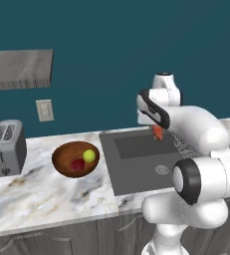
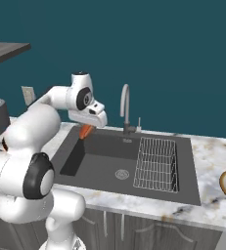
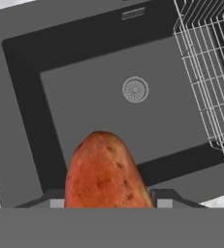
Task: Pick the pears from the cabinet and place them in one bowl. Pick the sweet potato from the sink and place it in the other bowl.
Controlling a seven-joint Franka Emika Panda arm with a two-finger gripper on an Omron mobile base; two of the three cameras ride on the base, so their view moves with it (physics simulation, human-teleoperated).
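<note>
Above the sink (image 3: 84, 101), the tool (image 3: 106, 203) seemingly clamps the sweet potato (image 3: 106, 172); left view shows pears (image 1: 84, 160).

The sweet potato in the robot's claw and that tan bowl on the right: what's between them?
In the right base view, the sink with its wire rack and tap, then bare marble counter.

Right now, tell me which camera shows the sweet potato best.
The hand view: the sweet potato looms large, its spotted skin clear, above the sink. Both base views show just a small orange piece hanging below the gripper.
</note>
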